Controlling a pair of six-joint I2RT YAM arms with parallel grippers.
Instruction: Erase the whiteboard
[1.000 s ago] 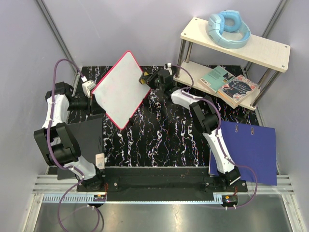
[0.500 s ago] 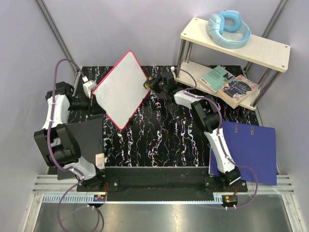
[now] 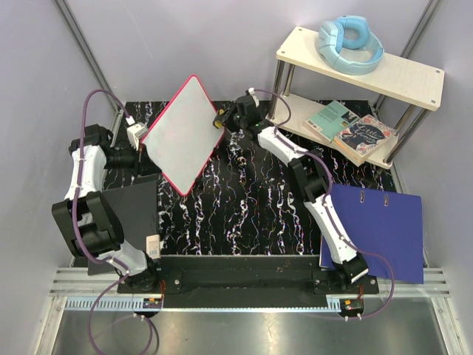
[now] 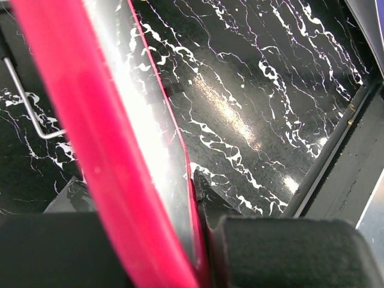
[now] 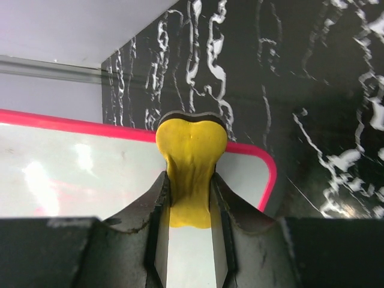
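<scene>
The whiteboard (image 3: 182, 134), white with a red-pink rim, is held tilted up off the black marble table (image 3: 251, 207). My left gripper (image 3: 142, 151) is shut on its left edge; in the left wrist view the rim (image 4: 114, 168) runs between the jaws. My right gripper (image 3: 222, 120) is shut on a yellow eraser sponge (image 5: 191, 162) with a dark underside, pressed against the board (image 5: 78, 180) near its right corner. The board's face looks blank where it shows.
A two-tier shelf (image 3: 369, 70) at the back right carries blue headphones (image 3: 349, 42) and books (image 3: 351, 129). A blue folder (image 3: 380, 229) lies at the right. A black flat panel (image 3: 133, 214) lies at the left front.
My right gripper with the sponge has stayed near the board's right corner. The board has tilted a little more upright in the left gripper.
</scene>
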